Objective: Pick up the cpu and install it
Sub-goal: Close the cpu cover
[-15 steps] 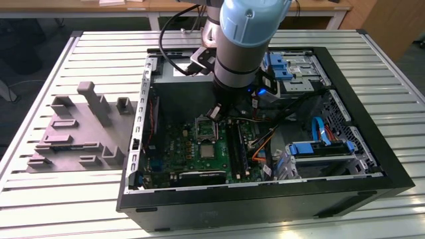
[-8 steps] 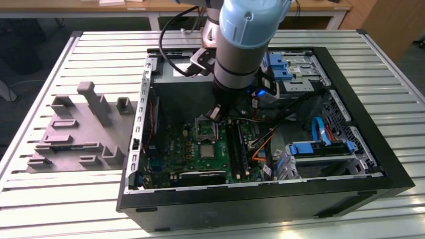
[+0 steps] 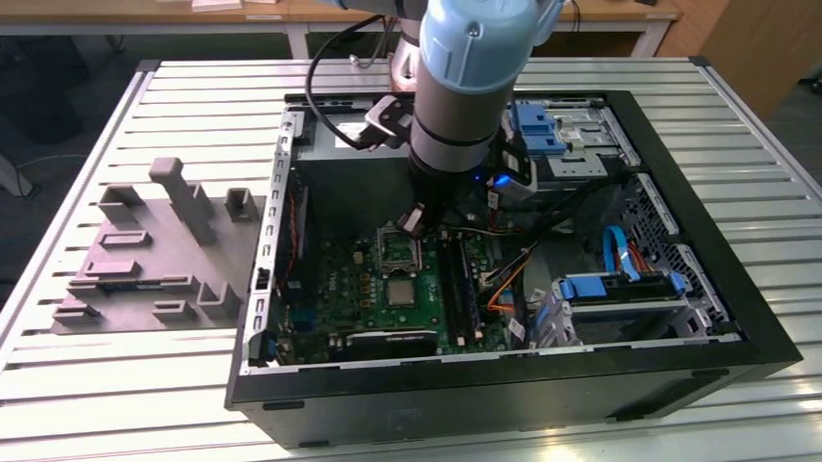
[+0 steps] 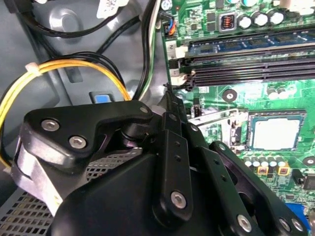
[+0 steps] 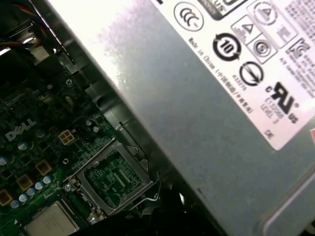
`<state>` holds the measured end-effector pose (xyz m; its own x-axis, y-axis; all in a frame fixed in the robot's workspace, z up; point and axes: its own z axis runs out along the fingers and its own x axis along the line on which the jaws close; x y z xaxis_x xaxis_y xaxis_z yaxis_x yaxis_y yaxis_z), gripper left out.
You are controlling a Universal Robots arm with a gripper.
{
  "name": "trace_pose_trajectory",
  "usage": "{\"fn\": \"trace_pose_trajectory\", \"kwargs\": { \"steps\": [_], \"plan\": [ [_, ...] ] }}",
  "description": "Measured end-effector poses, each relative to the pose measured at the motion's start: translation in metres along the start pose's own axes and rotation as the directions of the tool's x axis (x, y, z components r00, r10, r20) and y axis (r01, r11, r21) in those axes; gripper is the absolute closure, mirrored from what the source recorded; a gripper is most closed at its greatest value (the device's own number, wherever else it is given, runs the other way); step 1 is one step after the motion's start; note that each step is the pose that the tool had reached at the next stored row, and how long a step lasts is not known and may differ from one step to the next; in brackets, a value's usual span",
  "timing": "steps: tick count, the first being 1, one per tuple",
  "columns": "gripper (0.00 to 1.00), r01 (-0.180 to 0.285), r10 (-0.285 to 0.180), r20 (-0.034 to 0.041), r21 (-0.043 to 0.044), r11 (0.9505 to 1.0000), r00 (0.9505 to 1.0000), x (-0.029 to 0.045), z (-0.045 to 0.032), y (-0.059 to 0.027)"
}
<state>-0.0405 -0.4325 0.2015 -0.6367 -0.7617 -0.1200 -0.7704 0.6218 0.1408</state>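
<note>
The cpu (image 3: pixel 403 294) is a small silvery square lying flat on the green motherboard inside the open computer case (image 3: pixel 514 390). It also appears in both wrist views, cpu (image 4: pixel 273 132) and cpu (image 5: pixel 49 225). Right beside it is the metal-framed socket (image 3: pixel 398 250), socket (image 5: pixel 113 178), its centre bare. My gripper (image 3: pixel 414 221) hangs under the blue-grey arm, over the socket's far edge and apart from the cpu. In the second wrist view the black gripper (image 4: pixel 170 98) linkage takes up the foreground, short of the cpu.
The grey power supply box (image 5: pixel 221 98) with a white label stands close beside the socket. Memory slots (image 4: pixel 246 69), yellow cables (image 4: pixel 64 69) and a blue drive cage (image 3: pixel 617 289) crowd the case. A grey fixture (image 3: pixel 154 250) with posts lies on the slatted table at the exterior view's left.
</note>
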Motion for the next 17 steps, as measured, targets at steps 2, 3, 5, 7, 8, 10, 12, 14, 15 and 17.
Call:
{"fn": "trace_pose_trajectory", "kwargs": {
  "steps": [2, 3, 5, 7, 8, 10, 12, 14, 15, 17],
  "plan": [
    [0.89, 0.0, 0.0, -0.0086, 0.0071, 1.0, 1.0, 0.0002, 0.0001, 0.0005],
    [0.89, 0.0, 0.001, -0.0131, 0.0109, 0.9999, 0.9999, 0.0002, 0.0, 0.0008],
    [0.89, -0.001, 0.001, -0.0242, 0.02, 0.9998, 0.9997, 0.0001, -0.0004, 0.0014],
    [0.89, -0.001, 0.002, -0.0319, 0.0262, 0.9997, 0.9995, -0.0002, -0.0021, 0.0019],
    [0.89, -0.001, 0.002, -0.034, 0.0277, 0.9996, 0.9994, -0.0004, -0.0037, 0.0022],
    [0.89, -0.001, 0.002, -0.0345, 0.0283, 0.9996, 0.9994, -0.0012, -0.0067, 0.0029],
    [0.89, -0.001, 0.002, -0.0347, 0.0286, 0.9996, 0.9994, -0.0016, -0.0091, 0.0035],
    [0.89, -0.001, 0.002, -0.035, 0.0288, 0.9996, 0.9994, -0.0018, -0.0116, 0.004],
    [0.89, -0.001, 0.002, -0.0352, 0.029, 0.9996, 0.9994, -0.0019, -0.013, 0.0043],
    [0.89, -0.001, 0.002, -0.0359, 0.0296, 0.9996, 0.9994, -0.0023, -0.0162, 0.0049]
  ]
}}
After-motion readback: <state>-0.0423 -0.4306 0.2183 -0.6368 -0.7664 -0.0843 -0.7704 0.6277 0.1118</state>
